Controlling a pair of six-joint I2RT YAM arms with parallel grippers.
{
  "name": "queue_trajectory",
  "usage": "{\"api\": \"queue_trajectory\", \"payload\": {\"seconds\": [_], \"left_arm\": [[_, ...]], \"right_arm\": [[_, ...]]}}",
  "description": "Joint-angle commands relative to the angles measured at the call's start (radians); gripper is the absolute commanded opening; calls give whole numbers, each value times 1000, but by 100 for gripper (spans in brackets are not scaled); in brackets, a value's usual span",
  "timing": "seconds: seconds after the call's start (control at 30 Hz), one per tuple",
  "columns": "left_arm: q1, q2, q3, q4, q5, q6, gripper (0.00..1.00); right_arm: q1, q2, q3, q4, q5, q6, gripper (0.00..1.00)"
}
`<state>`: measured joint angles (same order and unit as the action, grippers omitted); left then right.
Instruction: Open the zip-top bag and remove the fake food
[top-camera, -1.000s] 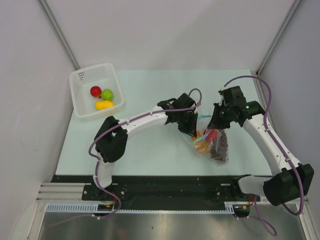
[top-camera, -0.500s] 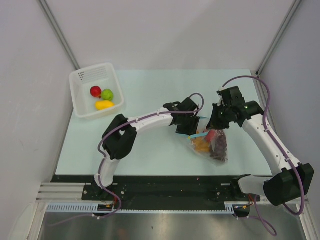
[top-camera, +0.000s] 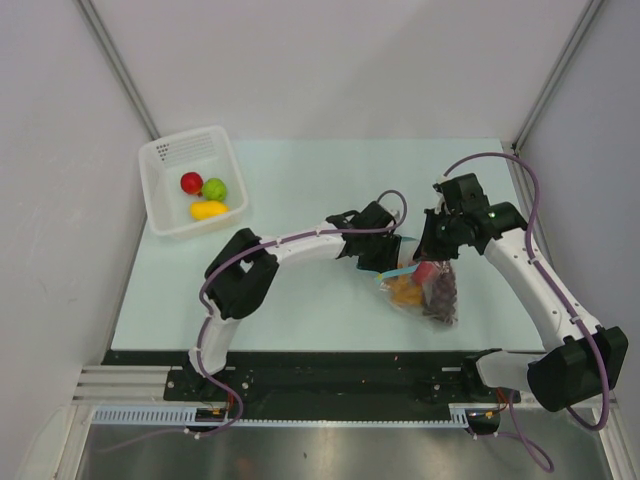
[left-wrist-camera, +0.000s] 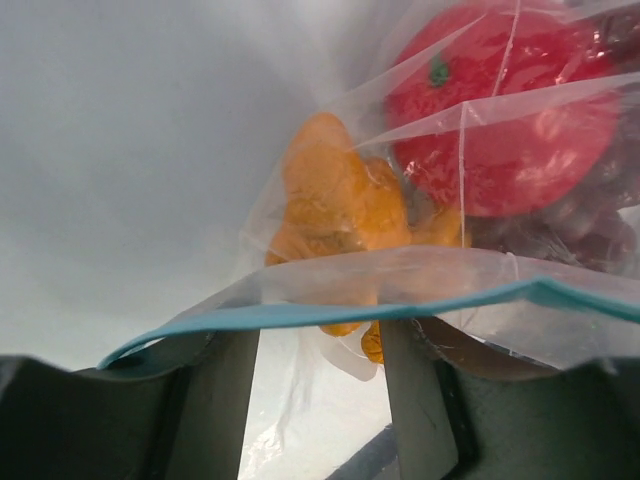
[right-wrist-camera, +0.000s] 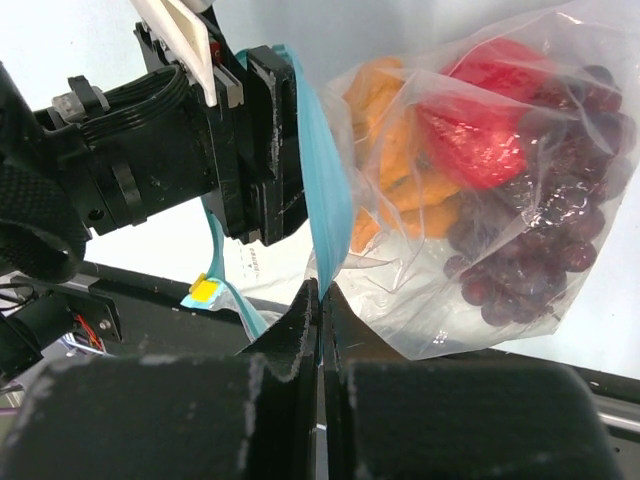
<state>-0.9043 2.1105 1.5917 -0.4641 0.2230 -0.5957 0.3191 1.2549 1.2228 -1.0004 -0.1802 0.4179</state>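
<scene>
Arms meet over the zip-top bag (top-camera: 428, 292), which lies right of centre on the pale green table (top-camera: 300, 300) with its mouth raised toward both grippers. The right gripper (right-wrist-camera: 320, 292), fingers pressed together, pinches one lip of the bag at the teal zip strip (left-wrist-camera: 300, 316). The left gripper (left-wrist-camera: 320, 345) has its jaws spread; the strip lies across its fingertips but is not clamped between them. Through the clear film show an orange piece (left-wrist-camera: 335, 200), a red round fruit (left-wrist-camera: 500, 120) and a dark grape bunch (right-wrist-camera: 530, 240), all inside the bag. A red toy fruit (top-camera: 191, 182), a green toy fruit (top-camera: 214, 188) and a yellow piece (top-camera: 208, 210) sit in the white basket (top-camera: 165, 215) at the table's far left corner, well apart from the bag.

With half the fake food in the basket and half bagged, the task looks roughly midway. The step in hand appears to be another reach into the mouth. In the right wrist view the strip's two runs seem parted, though how wide cannot be told. The next move probably calls for the open left jaws, already inside the mouth, to close on the nearest item, likely the orange piece, without catching film. Meanwhile the right pinch would have to keep the lip up.
</scene>
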Motion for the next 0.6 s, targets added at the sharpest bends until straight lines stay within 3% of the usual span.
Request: {"api": "queue_trajectory", "payload": {"seconds": [0.0,0.17,0.3,0.57], "left_arm": [[-5,17,31,53,24,-33,55],[-7,-10,-9,159,22,-53,49],[-8,-9,-22,191,36,-78,38],[-34,-30,-50,252,12,-92,36]], "right_arm": [[11,-15,23,-7,19,4,0],[20,-15,23,-9,24,7,0],[28,-17,23,-12,31,9,0],[31,-18,23,-21,41,5,0]]}}
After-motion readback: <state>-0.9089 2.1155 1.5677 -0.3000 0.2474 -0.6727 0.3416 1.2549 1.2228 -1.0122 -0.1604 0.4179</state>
